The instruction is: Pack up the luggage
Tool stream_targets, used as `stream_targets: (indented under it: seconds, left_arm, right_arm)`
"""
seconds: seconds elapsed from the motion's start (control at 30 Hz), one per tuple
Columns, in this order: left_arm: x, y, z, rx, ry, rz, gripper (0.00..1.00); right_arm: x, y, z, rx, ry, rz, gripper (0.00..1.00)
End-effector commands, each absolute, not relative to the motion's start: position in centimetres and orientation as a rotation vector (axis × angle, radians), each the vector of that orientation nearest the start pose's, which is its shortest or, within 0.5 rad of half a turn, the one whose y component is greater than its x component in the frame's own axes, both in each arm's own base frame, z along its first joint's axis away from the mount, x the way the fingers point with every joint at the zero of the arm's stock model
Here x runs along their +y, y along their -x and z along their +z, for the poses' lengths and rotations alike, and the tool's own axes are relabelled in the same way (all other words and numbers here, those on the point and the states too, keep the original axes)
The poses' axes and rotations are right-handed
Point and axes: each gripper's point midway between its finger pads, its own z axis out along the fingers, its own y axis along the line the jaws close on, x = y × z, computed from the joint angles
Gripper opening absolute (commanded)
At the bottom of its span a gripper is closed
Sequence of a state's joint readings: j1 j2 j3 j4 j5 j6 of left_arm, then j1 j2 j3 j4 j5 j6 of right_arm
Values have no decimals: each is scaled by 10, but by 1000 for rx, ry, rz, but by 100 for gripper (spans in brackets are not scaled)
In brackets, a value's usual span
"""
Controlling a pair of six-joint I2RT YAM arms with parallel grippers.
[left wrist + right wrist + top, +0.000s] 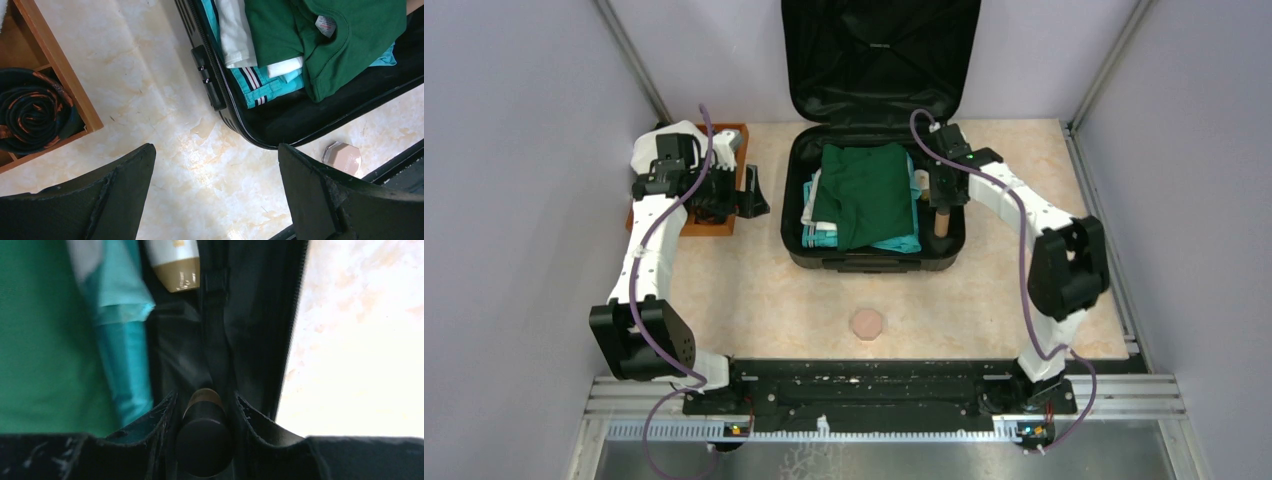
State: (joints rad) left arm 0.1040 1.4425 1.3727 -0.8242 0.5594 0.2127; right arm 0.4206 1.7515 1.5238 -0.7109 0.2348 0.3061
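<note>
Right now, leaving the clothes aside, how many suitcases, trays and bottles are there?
Suitcase: 1
Wooden tray: 1
Bottles: 2 (cream bottle, dark-capped bottle)
Total: 4

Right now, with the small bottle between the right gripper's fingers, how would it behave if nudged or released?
The bottle looks round and smooth, so it would probably roll or slip. It seems rigid, so the right gripper likely won't squash it. Set upright in the suitcase beside the soft clothes, it might tip.
</note>
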Motion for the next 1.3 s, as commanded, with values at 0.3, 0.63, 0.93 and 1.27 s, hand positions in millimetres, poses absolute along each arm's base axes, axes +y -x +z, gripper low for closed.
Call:
stream_targets:
  seconds: [0.3, 0.63, 0.93, 1.27]
  left_arm:
    - [-48, -354, 233, 2261, -386, -507, 98]
    - [-49, -354, 227, 2270, -380, -518, 98]
    - [-51, -352, 230, 2262, -395, -532, 98]
    - [-50, -347, 242, 2250, -400, -509, 98]
  right_arm:
    - [150, -528, 190, 2320, -7, -243, 69]
    - [177, -460, 259, 2162, 63, -101, 76]
    - [268, -255, 177, 2271, 408, 272, 86]
    - [324, -164, 89, 2317, 668, 387, 99]
